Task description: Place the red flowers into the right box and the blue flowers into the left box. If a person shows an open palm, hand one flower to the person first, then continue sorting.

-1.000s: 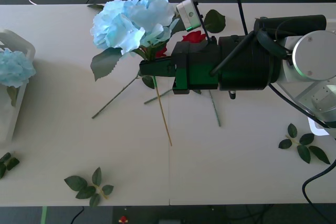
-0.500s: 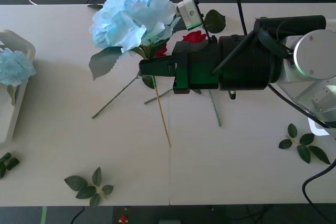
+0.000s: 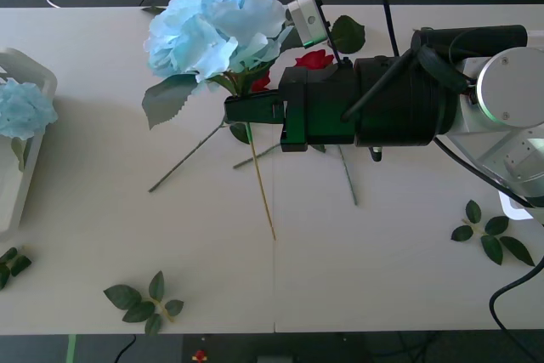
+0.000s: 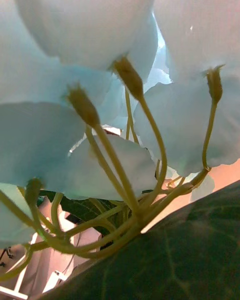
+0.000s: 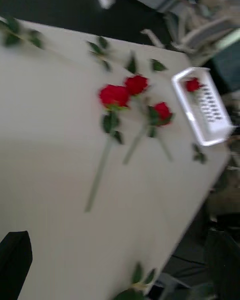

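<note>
Pale worktop (image 3: 382,278) across the front view; right arm stretched leftward over its middle. Large fluffy pale blue flower (image 3: 217,30) raised at the right gripper (image 3: 242,110), thin stem (image 3: 262,189) slanting down toward the worktop; fingers clenched on the stem just under the head. Another blue head (image 3: 24,110) inside the left box (image 3: 25,65). Three red flowers (image 5: 116,96) lying beside the right box (image 5: 204,109), one red head (image 5: 192,84) in it. Left fingers: cannot tell.

A big pale blue flower (image 3: 217,33) is held raised in the right gripper, its thin stem slanting toward the near edge. Another blue head (image 3: 24,110) lies in the thick-walled left box (image 3: 28,70). Three red roses (image 5: 131,96) lie loose together, a fourth (image 5: 193,84) inside the shallow right box (image 5: 202,107).
</note>
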You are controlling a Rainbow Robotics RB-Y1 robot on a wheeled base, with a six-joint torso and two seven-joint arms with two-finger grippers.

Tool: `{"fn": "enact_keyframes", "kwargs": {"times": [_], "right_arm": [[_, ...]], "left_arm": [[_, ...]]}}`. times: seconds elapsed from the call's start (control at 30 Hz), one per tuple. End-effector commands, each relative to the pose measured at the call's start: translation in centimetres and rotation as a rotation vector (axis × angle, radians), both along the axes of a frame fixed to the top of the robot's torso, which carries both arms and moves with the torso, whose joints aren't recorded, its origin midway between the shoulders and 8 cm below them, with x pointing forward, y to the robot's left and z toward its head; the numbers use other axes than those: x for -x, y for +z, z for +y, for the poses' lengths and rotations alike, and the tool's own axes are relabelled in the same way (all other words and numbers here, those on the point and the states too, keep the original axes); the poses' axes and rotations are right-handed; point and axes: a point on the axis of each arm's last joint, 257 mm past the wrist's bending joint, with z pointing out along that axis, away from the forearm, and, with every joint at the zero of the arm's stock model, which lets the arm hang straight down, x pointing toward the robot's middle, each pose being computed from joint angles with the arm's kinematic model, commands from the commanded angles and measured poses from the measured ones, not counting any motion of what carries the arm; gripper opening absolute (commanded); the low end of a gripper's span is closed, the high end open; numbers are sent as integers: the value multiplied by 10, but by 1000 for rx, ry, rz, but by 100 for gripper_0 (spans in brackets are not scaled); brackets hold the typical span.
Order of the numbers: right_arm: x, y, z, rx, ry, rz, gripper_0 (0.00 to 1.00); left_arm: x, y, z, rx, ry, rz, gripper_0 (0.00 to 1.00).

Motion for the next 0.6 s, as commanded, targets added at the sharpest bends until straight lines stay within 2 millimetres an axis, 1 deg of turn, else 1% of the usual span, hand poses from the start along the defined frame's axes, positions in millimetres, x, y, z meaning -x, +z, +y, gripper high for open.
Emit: {"fn": "enact_keyframes", "kwargs": {"times": [0.03,0.07,0.1,0.13,0.17,0.27,0.33,0.47,0.5,0.57,0.6], "right_arm": [[3,12,1,8,18,-71,0],[3,12,1,8,18,-71,0],[3,11,1,8,18,-68,0],[3,12,1,8,20,-70,0],[3,12,1,9,19,-69,0],[3,11,0,9,18,-68,0],[3,12,0,7,21,-68,0],[4,13,0,5,23,-67,0],[4,13,0,5,23,-67,0],[4,12,0,6,24,-69,0],[5,13,0,5,25,-69,0]], "left_arm": [[-9,-5,-64,41,-166,-8,100],[-8,-11,-74,45,-195,10,100],[-5,-17,-95,56,-259,38,100],[-3,-19,-104,61,-285,48,100],[-2,-21,-120,71,-329,59,100],[-3,-21,-157,116,-410,65,100],[-2,-21,-173,140,-448,66,100],[13,-23,-222,214,-575,73,100],[15,-24,-228,225,-592,74,100],[24,-26,-249,258,-647,80,100],[26,-26,-253,265,-659,80,100]]}}
